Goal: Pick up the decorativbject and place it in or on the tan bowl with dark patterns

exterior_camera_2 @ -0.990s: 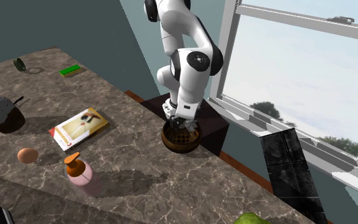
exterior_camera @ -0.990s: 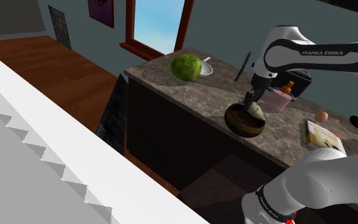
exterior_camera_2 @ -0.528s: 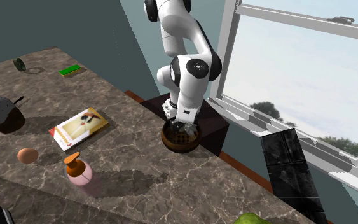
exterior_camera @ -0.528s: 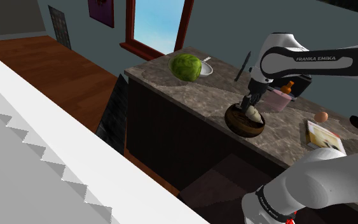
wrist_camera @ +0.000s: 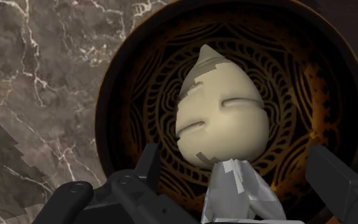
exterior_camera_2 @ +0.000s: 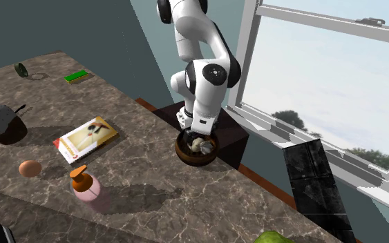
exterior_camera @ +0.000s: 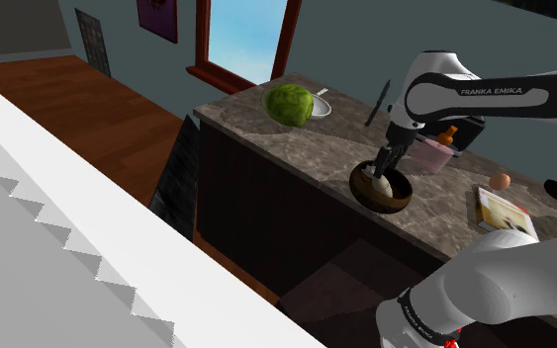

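Gripper (wrist_camera: 233, 156) was found poised directly over the bowl (wrist_camera: 110, 102), its two black fingers (wrist_camera: 147, 167) standing well apart and clasping nothing. I saw the decorative object (wrist_camera: 219, 118), a cream teardrop-shaped figure with a paler grey-white base, lying inside the bowl on its patterned bottom, between the fingers. I could make out no contact between either finger and it. The bowl was dark brown, with tan-orange scrollwork on the inside.

In the shoulder view the gripper (exterior_camera: 383, 166) hung just above the bowl (exterior_camera: 365, 196), and the decorative object (exterior_camera: 386, 184) showed pale within it. In the second exterior view I noted the bowl (exterior_camera_2: 194, 157) near the edge of the marbled counter (exterior_camera_2: 137, 200), the decorative object (exterior_camera_2: 200, 146) in it and the gripper (exterior_camera_2: 197, 135) above. A pink pump bottle (exterior_camera_2: 84, 185), an egg (exterior_camera_2: 29, 168) and a book (exterior_camera_2: 87, 138) lay on the counter, well apart from the bowl.
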Available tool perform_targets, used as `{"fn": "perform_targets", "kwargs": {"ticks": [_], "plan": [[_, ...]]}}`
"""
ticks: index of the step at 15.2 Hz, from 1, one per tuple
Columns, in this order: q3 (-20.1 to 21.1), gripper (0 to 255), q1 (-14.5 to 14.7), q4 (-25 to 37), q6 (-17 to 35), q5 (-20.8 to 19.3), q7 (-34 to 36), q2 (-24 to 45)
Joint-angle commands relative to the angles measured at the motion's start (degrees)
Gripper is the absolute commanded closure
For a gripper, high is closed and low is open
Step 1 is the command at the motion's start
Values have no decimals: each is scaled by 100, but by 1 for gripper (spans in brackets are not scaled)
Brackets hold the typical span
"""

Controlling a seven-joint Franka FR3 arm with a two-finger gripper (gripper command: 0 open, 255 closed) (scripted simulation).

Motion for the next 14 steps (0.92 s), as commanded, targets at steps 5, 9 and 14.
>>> {"fn": "perform_targets", "kwargs": {"ticks": [5,9,14], "plan": [[90,0,45,524,-598,86,-17,-71],[112,0,56,671,-749,107,-22,-76],[112,0,56,671,-749,107,-22,-76]]}}
